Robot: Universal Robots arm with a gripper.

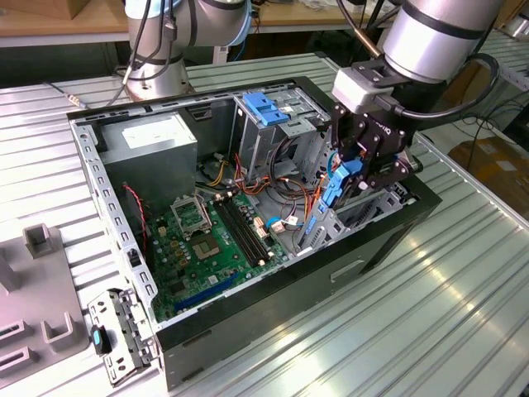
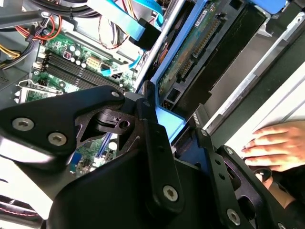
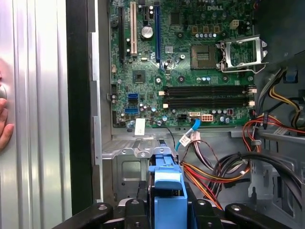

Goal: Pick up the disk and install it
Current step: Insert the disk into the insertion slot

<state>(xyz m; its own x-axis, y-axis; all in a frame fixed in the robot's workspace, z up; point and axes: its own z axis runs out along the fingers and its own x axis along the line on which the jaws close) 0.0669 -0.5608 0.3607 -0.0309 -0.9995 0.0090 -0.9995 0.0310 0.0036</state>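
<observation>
The disk [image 1: 337, 184] stands on edge in its blue side rails, held over the drive bay at the end of the open computer case [image 1: 273, 306] on the exterior view's right. My gripper [image 1: 365, 164] is shut on it from above. In the second wrist view the disk's green circuit-board underside [image 2: 200, 47] runs away from the black fingers [image 2: 155, 143], which clamp its blue rail end. In the first wrist view the blue rail [image 3: 166, 186] sits between the two fingers, above the bay's metal floor.
Inside the case lie the green motherboard [image 1: 211, 240], a grey power supply [image 1: 149, 141], a metal cage with a blue top [image 1: 269, 107] and loose cables [image 3: 224, 167]. A person's hand [image 2: 274, 145] rests on the table beside the case. A loose bracket [image 1: 116, 331] lies in front.
</observation>
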